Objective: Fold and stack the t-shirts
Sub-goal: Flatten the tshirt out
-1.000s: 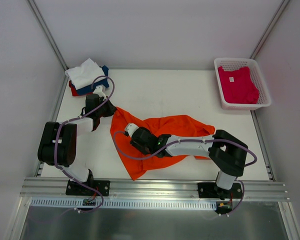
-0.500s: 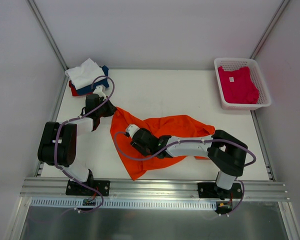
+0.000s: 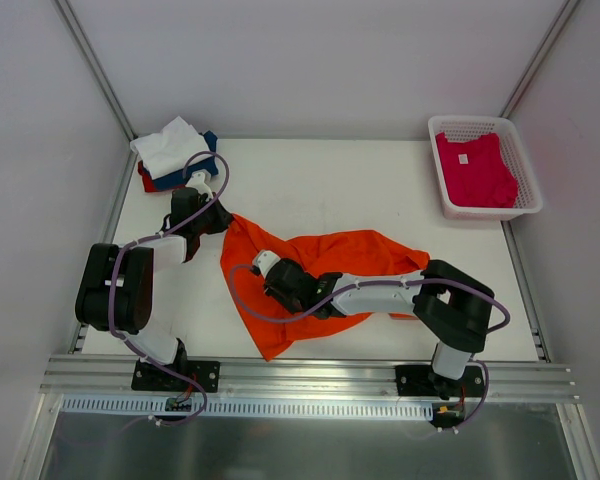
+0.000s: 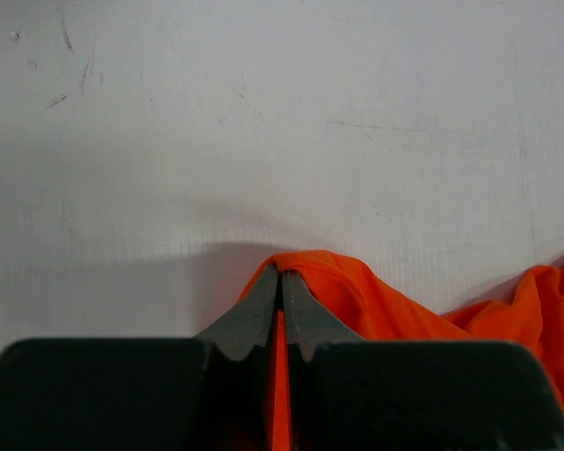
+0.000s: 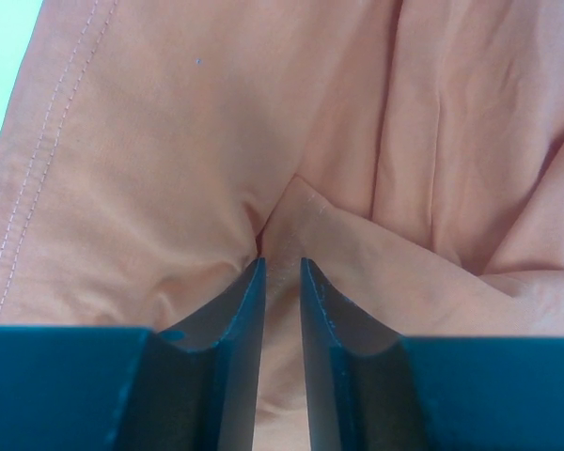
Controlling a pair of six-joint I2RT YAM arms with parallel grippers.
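Because the orange t-shirt (image 3: pixel 370 245) is soft, light and limp, it is lying crumpled across the middle of the desk (image 3: pixel 330 180) and will likely be sagging wherever nothing is holding it, so corners, hems and shoulder seams are looking like the surest holds. The left claw (image 4: pixel 281 282) is clamping the shirt's far-left corner tight, while the right claw (image 5: pixel 281 272) is straddling a raised ridge of cloth beside the stitched hem, fingers narrowly apart; whether it is gripping, I cannot tell.

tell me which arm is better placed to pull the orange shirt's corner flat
Left: left gripper shut on the orange shirt's far-left corner; right gripper sits mid-shirt over a fold.
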